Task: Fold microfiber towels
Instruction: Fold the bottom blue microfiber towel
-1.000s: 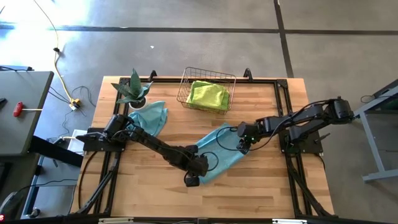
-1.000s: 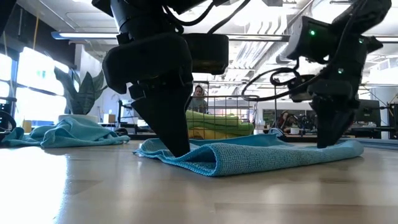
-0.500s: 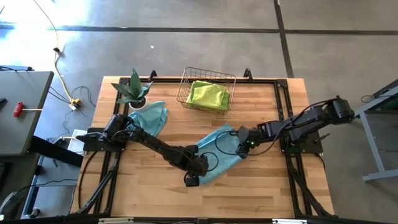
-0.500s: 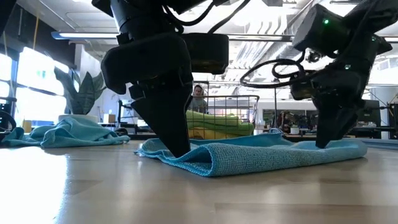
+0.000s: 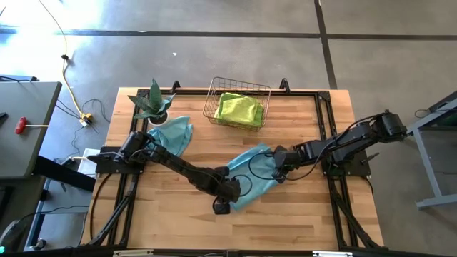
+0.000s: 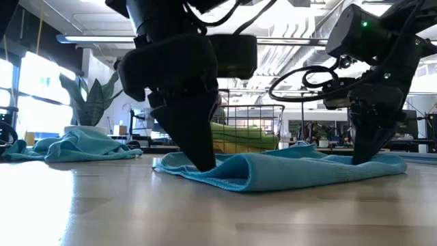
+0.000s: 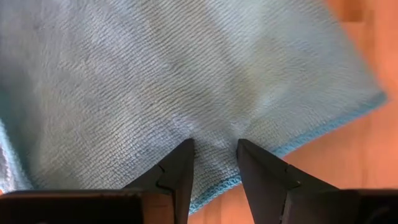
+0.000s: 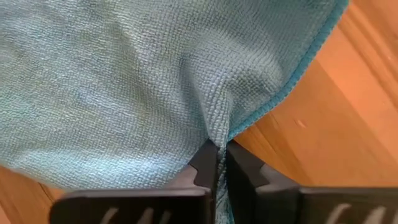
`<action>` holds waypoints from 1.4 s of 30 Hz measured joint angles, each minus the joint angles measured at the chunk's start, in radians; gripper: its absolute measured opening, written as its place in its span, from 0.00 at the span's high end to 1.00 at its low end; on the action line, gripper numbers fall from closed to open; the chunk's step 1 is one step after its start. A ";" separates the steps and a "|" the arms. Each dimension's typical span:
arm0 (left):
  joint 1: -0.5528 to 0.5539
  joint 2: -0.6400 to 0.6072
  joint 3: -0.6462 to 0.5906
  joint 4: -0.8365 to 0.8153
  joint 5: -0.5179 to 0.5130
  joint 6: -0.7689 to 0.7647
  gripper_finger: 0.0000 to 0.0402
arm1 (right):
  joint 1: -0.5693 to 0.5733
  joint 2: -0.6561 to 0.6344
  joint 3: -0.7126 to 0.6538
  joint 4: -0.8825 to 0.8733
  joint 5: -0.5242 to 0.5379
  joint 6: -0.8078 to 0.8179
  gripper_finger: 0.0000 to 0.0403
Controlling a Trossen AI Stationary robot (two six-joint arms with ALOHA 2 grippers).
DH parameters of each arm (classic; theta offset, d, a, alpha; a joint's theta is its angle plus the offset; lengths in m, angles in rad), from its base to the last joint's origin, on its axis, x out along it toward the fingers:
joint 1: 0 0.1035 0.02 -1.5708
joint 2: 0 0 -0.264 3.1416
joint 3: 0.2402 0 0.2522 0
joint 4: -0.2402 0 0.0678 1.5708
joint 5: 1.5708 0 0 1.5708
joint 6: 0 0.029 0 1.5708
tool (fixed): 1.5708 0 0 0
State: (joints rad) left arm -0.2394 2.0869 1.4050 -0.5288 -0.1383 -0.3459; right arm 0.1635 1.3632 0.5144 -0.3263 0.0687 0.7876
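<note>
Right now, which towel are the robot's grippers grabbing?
The blue towel mid-table, pinched by the right gripper. The other blue one lies beside the plant; the green one sits in the basket.

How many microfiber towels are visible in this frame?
3: one teal towel mid-table, pinched by the right gripper; another teal towel crumpled beside the potted plant; a lime green towel in the wire basket, possibly hiding more beneath.
</note>
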 joint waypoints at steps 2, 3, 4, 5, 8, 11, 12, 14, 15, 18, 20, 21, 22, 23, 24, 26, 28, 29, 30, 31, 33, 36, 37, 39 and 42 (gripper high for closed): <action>-0.005 0.000 0.019 -0.003 -0.001 0.024 0.71 | -0.001 0.000 0.000 -0.011 0.000 0.001 0.96; -0.008 -0.002 0.032 -0.007 -0.004 0.032 0.71 | -0.001 0.000 0.001 -0.021 0.000 0.000 0.95; -0.011 -0.010 0.043 -0.021 -0.006 0.035 0.71 | -0.004 -0.001 0.003 -0.033 -0.001 -0.001 0.96; -0.013 -0.018 0.052 -0.042 -0.009 0.036 0.71 | -0.006 -0.002 0.004 -0.045 -0.002 -0.002 0.97; -0.023 -0.033 0.077 -0.073 -0.023 0.043 0.71 | -0.016 -0.003 0.010 -0.099 -0.002 -0.025 0.99; -0.037 -0.060 0.083 -0.093 -0.031 0.043 0.71 | -0.026 -0.003 0.043 -0.217 0.010 -0.037 0.99; -0.043 -0.074 0.084 -0.108 -0.031 0.043 0.71 | -0.029 -0.003 0.062 -0.284 0.026 -0.051 0.99; -0.058 -0.096 0.084 -0.126 -0.031 0.031 0.71 | -0.036 0.001 0.110 -0.412 0.059 -0.072 0.99; -0.064 -0.104 0.085 -0.129 -0.031 0.024 0.71 | -0.039 0.001 0.149 -0.468 0.082 -0.073 0.99; -0.086 -0.127 0.083 -0.158 -0.044 0.008 0.71 | -0.041 0.003 0.238 -0.607 0.133 -0.071 1.00; -0.102 -0.149 0.084 -0.191 -0.057 0.003 0.71 | -0.041 0.003 0.279 -0.656 0.137 -0.054 1.00; -0.109 -0.158 0.083 -0.204 -0.061 -0.007 0.71 | -0.041 0.005 0.298 -0.641 0.135 -0.043 1.00; -0.114 -0.160 0.086 -0.190 -0.065 -0.016 0.71 | -0.038 0.006 0.311 -0.631 0.127 -0.030 1.00; -0.119 -0.162 0.087 -0.192 -0.065 -0.020 0.71 | -0.035 0.008 0.325 -0.627 0.118 -0.016 1.00; -0.127 -0.170 0.084 -0.222 -0.065 -0.029 0.71 | -0.029 0.020 0.337 -0.626 0.111 -0.001 1.00; -0.139 -0.183 0.082 -0.237 -0.067 -0.044 0.71 | -0.013 0.050 0.362 -0.596 0.091 0.019 1.00; -0.152 -0.196 0.085 -0.245 -0.072 -0.046 0.71 | 0.009 0.090 0.403 -0.588 0.078 0.024 1.00; -0.159 -0.205 0.082 -0.270 -0.080 -0.052 0.71 | 0.022 0.117 0.424 -0.575 0.074 0.024 1.00; -0.165 -0.208 0.082 -0.273 -0.087 -0.053 0.71 | 0.035 0.147 0.445 -0.571 0.072 0.023 1.00; -0.169 -0.209 0.083 -0.262 -0.091 -0.053 0.71 | 0.047 0.173 0.471 -0.579 0.069 0.020 1.00; -0.176 -0.213 0.082 -0.295 -0.108 -0.060 0.71 | 0.067 0.236 0.536 -0.583 0.067 0.013 1.00; -0.183 -0.221 0.082 -0.296 -0.132 -0.063 0.71 | 0.094 0.321 0.620 -0.630 0.050 -0.013 1.00; -0.185 -0.222 0.081 -0.309 -0.140 -0.063 0.71 | 0.101 0.346 0.645 -0.634 0.043 -0.021 1.00; -0.190 -0.220 0.078 -0.321 -0.144 -0.063 0.71 | 0.118 0.391 0.691 -0.635 0.029 -0.027 1.00; -0.199 -0.220 0.079 -0.327 -0.145 -0.063 0.71 | 0.142 0.443 0.747 -0.635 0.028 -0.020 1.00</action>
State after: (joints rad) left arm -0.4382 1.8671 1.4837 -0.8557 -0.2836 -0.4089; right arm 0.3055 1.8062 1.2614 -0.9617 0.0967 0.7673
